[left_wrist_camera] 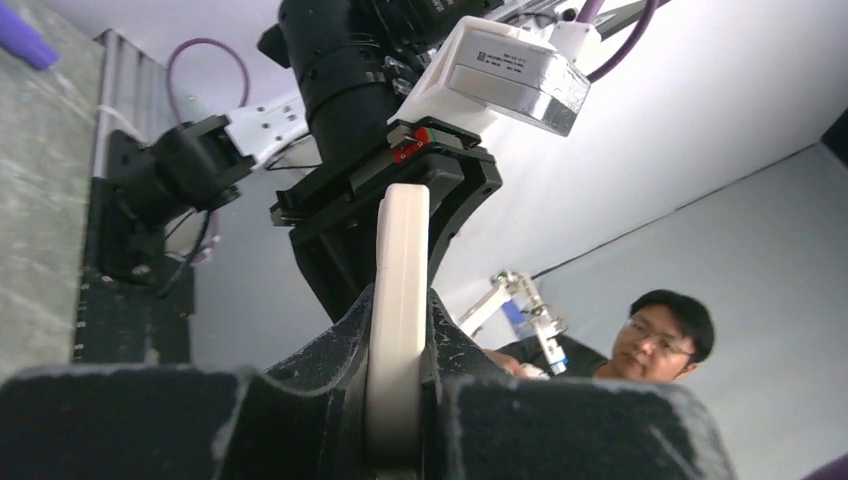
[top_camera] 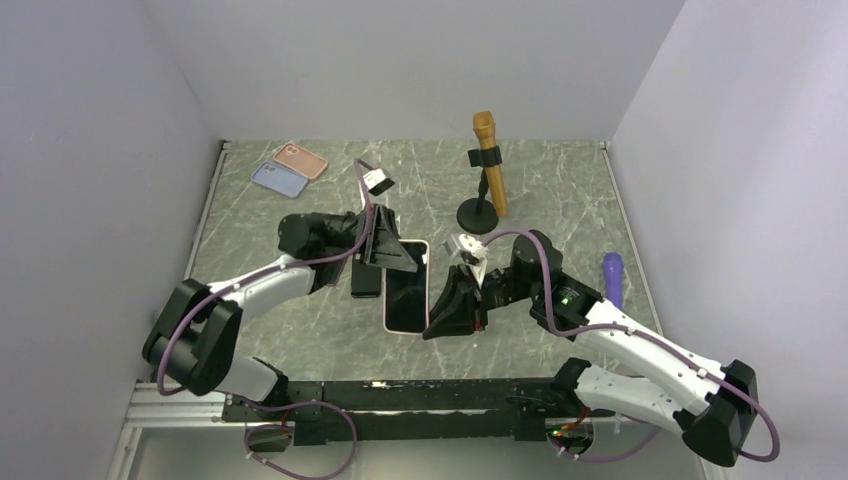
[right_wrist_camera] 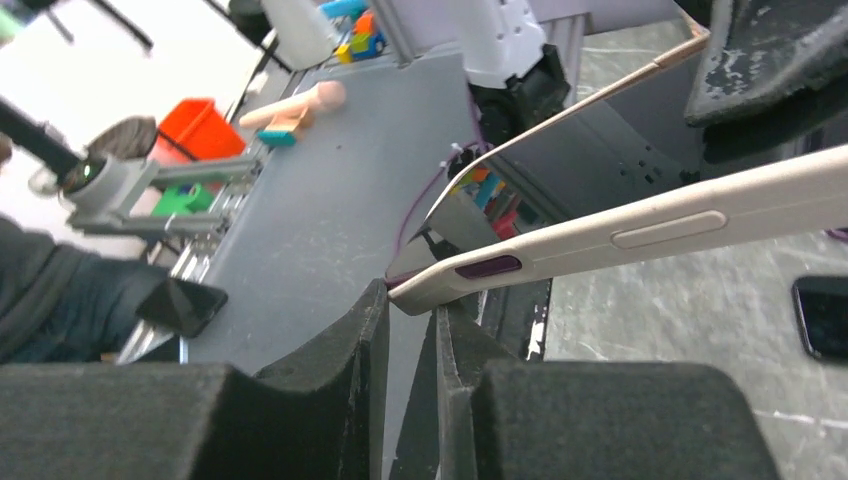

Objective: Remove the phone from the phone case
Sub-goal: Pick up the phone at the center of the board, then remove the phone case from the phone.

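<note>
Fingers of the left gripper (left_wrist_camera: 398,345) were clamped on one end of the cream plastic phone case (left_wrist_camera: 400,250), the black-screened phone (top_camera: 406,290) inside it, at mid-frame in the top view. The right gripper (right_wrist_camera: 410,325) had its fingers nearly together at the case's lower corner; whether they pinched it could not be told.

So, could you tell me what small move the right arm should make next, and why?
Probably peel that corner slightly away. The right tool sits at a corner of the phone case, where the phone still sits in place, while the left tool clamps the far end. Whether the right tool truly grips is unclear.
</note>
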`<state>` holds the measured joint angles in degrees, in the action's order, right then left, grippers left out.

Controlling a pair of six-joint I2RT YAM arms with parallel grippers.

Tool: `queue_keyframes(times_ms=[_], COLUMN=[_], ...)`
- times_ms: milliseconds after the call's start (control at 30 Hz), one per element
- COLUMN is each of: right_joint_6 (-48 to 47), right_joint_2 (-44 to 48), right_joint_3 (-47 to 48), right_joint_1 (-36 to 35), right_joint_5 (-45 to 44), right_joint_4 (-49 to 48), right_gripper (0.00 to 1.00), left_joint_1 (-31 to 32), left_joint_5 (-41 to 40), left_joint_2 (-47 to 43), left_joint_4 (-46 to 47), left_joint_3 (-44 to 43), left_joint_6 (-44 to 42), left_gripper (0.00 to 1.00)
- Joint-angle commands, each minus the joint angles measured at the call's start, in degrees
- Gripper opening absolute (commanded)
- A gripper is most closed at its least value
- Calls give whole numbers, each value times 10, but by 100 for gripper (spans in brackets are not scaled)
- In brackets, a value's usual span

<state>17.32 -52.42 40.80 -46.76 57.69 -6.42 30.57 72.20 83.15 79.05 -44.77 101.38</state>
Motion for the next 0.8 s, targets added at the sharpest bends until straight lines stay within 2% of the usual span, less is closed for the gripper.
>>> queue_keyframes(times_ms=[0, 100, 233, 300, 433, 500, 600, 700, 767], right_joint_6=[-166, -221, -220, -182, -60, 7, 68, 97, 105], right_joint_2=[-22, -55, -91, -92, -87, -73, -57, -40, -15], right_joint_3=[75, 120, 148, 135, 108, 73, 31, 12, -1], right_joint_1=[-11, -14, -16, -16, -18, -18, -18, -16, -16], right_joint_5=[-20, -44, -117, -242, -610, -680, -702, -674, -640], right_joint_4=[28, 49, 2, -50, -59, -72, -82, -81, -88], right_gripper=[0, 0, 0, 0, 0, 0, 0, 0, 0], left_joint_1=[23, 26, 31, 32, 31, 31, 31, 31, 31], left_joint_5=[-90, -101, -111, -119, -198, -257, -322, -350, -382], left_joint_2=[-74, -117, -164, -178, -222, -253, -285, -287, -292], left_joint_4=[74, -11, -149, -192, -283, -316, -348, -390, -383], left_joint_3=[36, 42, 27, 24, 30, 36, 33, 7, 11], left_joint_6=[122, 72, -19, -49, -143, -206, -274, -325, -331], left_gripper=[0, 0, 0, 0, 0, 0, 0, 0, 0])
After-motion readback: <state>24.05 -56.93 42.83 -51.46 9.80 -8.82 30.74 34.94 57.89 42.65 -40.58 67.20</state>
